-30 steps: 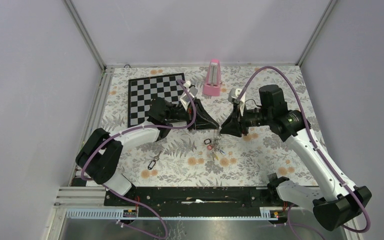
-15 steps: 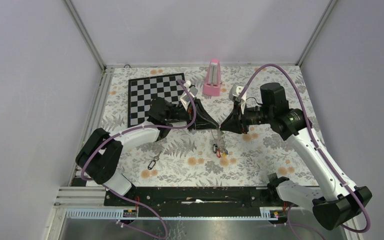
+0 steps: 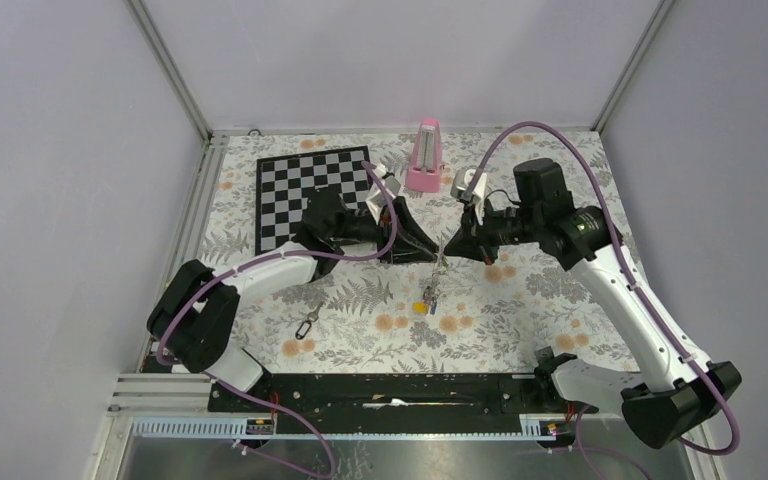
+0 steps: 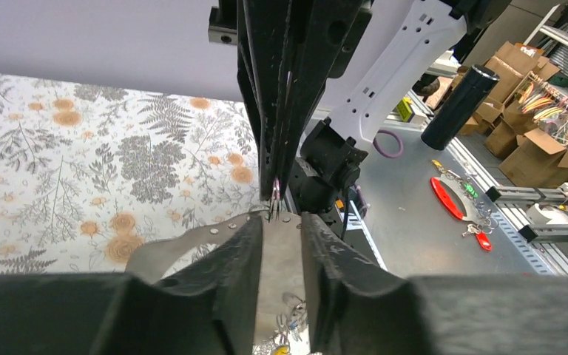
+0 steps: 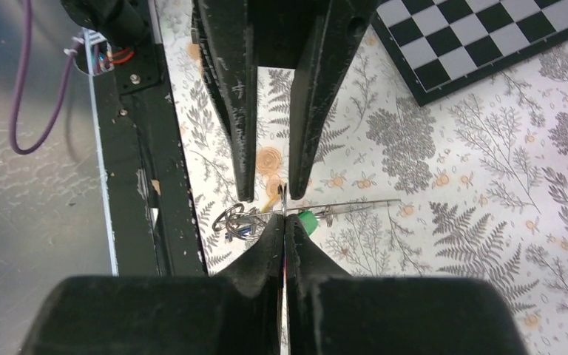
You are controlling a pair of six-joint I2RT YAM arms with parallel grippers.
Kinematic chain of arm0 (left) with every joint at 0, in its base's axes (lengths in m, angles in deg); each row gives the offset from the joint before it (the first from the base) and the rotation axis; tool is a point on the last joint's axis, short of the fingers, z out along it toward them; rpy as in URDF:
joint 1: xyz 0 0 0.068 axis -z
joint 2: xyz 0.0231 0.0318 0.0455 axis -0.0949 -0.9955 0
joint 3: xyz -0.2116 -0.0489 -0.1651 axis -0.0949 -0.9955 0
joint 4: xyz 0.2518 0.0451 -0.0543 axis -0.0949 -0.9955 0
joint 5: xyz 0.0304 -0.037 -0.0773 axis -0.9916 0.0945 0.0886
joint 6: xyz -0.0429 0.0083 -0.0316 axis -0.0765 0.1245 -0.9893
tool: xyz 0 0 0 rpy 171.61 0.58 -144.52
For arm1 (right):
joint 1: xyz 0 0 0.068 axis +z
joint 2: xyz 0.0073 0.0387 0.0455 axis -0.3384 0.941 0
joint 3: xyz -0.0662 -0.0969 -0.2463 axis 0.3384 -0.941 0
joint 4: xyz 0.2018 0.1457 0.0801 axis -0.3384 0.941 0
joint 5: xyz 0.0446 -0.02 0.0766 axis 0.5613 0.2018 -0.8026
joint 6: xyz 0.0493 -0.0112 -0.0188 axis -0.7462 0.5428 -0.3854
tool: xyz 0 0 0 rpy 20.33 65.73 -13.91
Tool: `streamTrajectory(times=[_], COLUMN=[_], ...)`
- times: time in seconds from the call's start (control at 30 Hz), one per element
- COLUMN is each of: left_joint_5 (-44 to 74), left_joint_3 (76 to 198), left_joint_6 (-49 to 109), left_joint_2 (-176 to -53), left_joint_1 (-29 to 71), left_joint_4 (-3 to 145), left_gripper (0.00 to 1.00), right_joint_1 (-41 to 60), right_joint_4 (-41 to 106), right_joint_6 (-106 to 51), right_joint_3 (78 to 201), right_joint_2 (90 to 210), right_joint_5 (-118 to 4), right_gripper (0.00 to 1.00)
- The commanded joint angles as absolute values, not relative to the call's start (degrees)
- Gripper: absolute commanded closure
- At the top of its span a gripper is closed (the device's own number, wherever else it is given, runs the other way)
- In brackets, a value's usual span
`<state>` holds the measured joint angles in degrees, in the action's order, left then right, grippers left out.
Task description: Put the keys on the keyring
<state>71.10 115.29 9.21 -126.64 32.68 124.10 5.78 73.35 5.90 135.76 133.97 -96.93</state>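
In the top external view my two grippers meet tip to tip above the middle of the table. The right gripper [image 3: 448,250] [image 5: 284,220] is shut on the thin wire of the keyring [image 5: 355,205]. Below it hang the keys [image 3: 430,294] in a bunch, with a yellow tag [image 3: 426,306] lowest. The right wrist view shows the bunch of keys [image 5: 242,220] and a green tag [image 5: 308,221] right at my right fingertips. The left gripper [image 3: 428,250] [image 4: 280,222] is open, its fingers [image 5: 241,111] standing either side of the wire without touching it.
A checkerboard [image 3: 310,195] lies at the back left. A pink metronome [image 3: 424,157] stands at the back centre. A small metal carabiner [image 3: 307,323] lies on the floral cloth in front of the left arm. A black rail [image 3: 390,390] runs along the near edge.
The right gripper has shut on the keyring wire and the left gripper has opened off it. The bunch of keys has swung and now hangs under the right fingertips.
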Motion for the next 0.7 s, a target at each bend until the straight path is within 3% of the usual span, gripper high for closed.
streamTrajectory(times=[0.0, 0.13, 0.3, 0.67], left_joint_5=[70.29, 70.14, 69.99, 70.13], left_joint_3=[119.63, 120.95, 121.62, 122.25], left_joint_6=[18.13, 19.35, 20.61, 19.90], left_joint_2=[-124.32, -124.82, -125.74, -127.42], left_joint_1=[32.87, 33.00, 33.71, 34.37], left_joint_4=[114.83, 112.80, 111.45, 112.55], left_gripper=[0.65, 0.58, 0.56, 0.70], right_joint_1=[7.24, 8.41, 9.28, 9.75], right_joint_4=[78.50, 82.14, 83.45, 83.53], right_joint_6=[9.13, 10.07, 10.21, 9.93], right_joint_3=[141.06, 143.81, 144.67, 144.64], right_joint_2=[135.49, 137.72, 138.67, 139.46], right_joint_5=[-90.73, -87.64, -86.17, -86.56], right_gripper=[1.00, 1.00, 1.00, 1.00])
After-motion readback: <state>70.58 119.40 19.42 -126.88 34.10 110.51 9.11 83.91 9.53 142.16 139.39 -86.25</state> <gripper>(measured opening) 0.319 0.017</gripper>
